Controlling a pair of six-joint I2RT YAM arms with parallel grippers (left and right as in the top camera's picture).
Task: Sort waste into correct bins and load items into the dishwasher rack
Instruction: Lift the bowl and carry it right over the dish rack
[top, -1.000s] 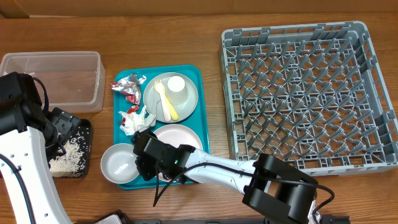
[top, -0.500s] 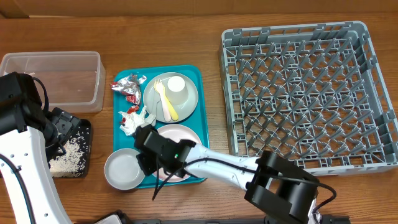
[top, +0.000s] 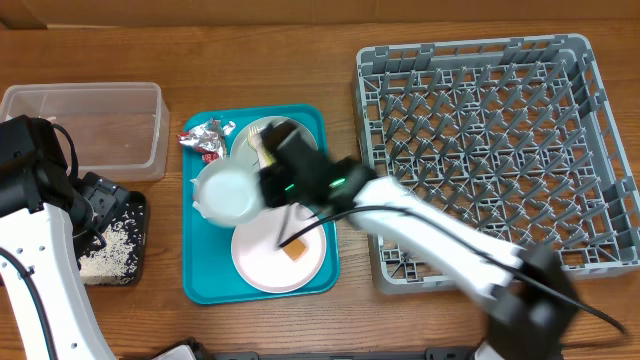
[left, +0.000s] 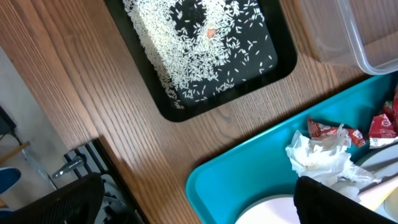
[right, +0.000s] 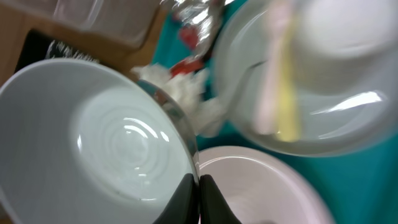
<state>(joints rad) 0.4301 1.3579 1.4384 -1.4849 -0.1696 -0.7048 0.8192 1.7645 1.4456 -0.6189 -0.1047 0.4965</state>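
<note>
My right gripper (right: 198, 186) is shut on the rim of the white bowl (right: 106, 143), holding it in the air. From overhead, the bowl (top: 228, 193) hangs above the left side of the teal tray (top: 205, 288) and covers most of the napkin (right: 186, 93). Below it lies the pink plate (top: 270, 255) with an orange cube (top: 295, 250) on it. The grey-green plate (right: 336, 118) carries the cup (right: 342, 31) and cutlery (right: 280, 93). Red-and-silver foil wrappers (top: 205, 137) lie at the tray's back left. My left gripper (left: 199, 208) stands open over the black tray (left: 168, 106).
The black tray (top: 137, 215) holds loose rice (left: 199, 50). The clear tub (top: 85, 130) stands behind it. The grey dishwasher rack (top: 490, 150) fills the right side of the table. My right arm (top: 400, 225) stretches across the teal tray's right edge.
My right gripper closed on the bowl's rim, lifted it from the tray's front left corner and carried it back over the napkin. The orange cube on the pink plate now shows.
</note>
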